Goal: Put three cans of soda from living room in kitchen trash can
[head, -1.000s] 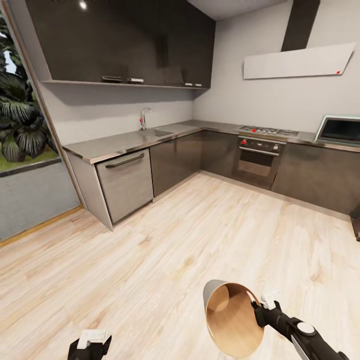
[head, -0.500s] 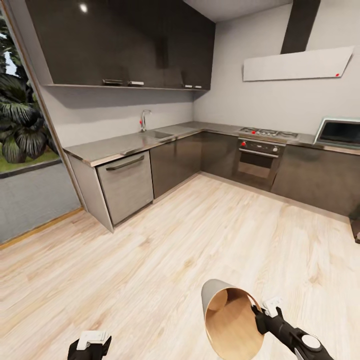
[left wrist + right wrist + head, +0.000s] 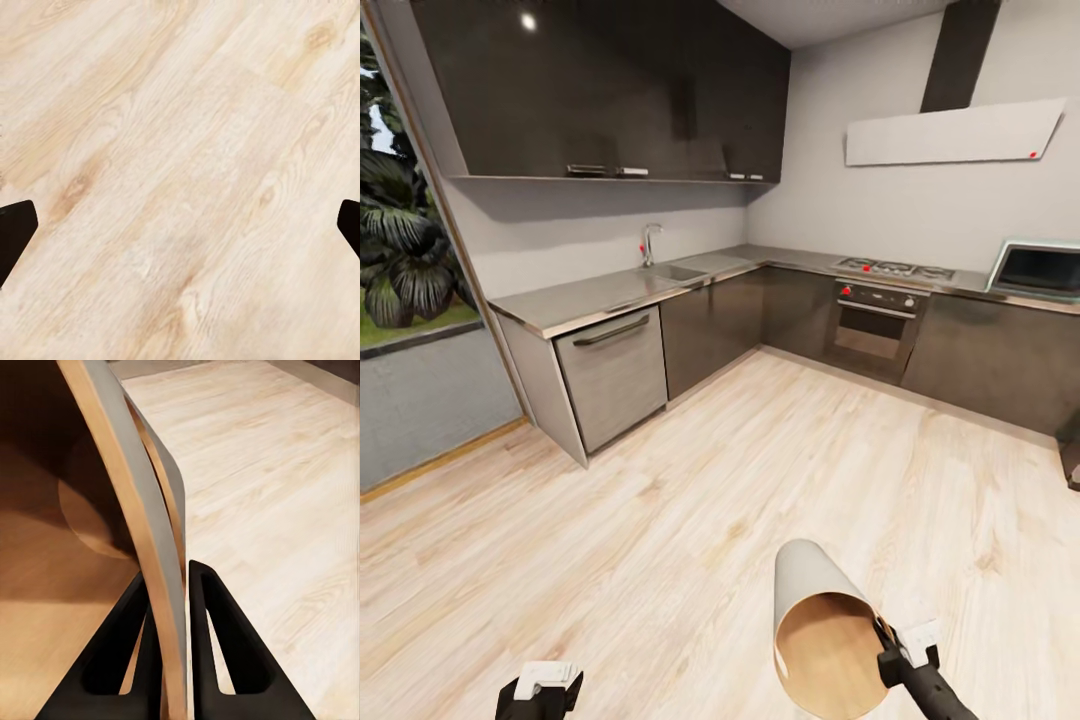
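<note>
I am in the kitchen, over its pale wood floor (image 3: 760, 470). My right gripper (image 3: 887, 652) is shut on the rim of the tash can (image 3: 822, 640), a tapered bucket, grey outside and tan inside. It hangs tilted, its mouth towards me. In the right wrist view the two black fingers (image 3: 217, 645) pinch the tash can's wall (image 3: 124, 487), one inside and one outside. My left gripper (image 3: 542, 690) is low at the bottom left; its fingers stand wide apart and open over bare floor (image 3: 180, 187). The three can of soda are out of view.
Dark grey cabinets with a steel countertop (image 3: 600, 292) run along the far left and back walls. They hold a silver dishwasher (image 3: 615, 372), a sink tap (image 3: 648, 242), an oven (image 3: 872, 325) and a microwave (image 3: 1040, 268). A glass wall (image 3: 410, 300) is at the left.
My right arm has drawn back towards the bottom of the view. The tash can has tipped, its base now pointing further away. The head camera has shifted slightly.
</note>
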Robot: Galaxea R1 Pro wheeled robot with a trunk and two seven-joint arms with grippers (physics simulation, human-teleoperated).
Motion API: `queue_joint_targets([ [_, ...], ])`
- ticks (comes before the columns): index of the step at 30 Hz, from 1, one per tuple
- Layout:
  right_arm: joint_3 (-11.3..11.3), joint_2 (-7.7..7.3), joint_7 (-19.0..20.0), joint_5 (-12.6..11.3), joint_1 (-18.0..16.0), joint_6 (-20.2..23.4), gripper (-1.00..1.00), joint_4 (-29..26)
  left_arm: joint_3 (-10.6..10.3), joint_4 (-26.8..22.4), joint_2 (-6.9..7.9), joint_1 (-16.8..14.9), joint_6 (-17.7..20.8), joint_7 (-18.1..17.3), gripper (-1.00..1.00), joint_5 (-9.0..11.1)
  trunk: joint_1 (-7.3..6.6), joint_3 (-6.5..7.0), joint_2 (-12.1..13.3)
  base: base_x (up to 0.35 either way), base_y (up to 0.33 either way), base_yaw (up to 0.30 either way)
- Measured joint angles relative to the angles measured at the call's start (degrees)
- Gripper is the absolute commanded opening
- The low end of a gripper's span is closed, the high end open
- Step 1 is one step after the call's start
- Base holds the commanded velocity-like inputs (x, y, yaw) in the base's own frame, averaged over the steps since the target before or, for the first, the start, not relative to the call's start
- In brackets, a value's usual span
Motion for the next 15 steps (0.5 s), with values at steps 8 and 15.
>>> queue_joint_targets([
  [8, 0.08, 0.37, -0.66, 0.15, 0.01, -0.78, -1.0, 0.47, -0.13, 0.0, -0.01, 0.0, -0.23, 0.06, 1.0, -0.01, -1.76, 1.44, 3.21, 0.0, 0.0, 0.0],
  [15, 0.21, 0.34, -0.19, 0.31, 0.01, -0.76, -1.0, 0.23, -0.29, 0.0, -0.01, -0.04, -0.31, 0.09, 1.0, -0.01, -3.29, 2.69, 6.02, 0.0, 0.0, 0.0],
])
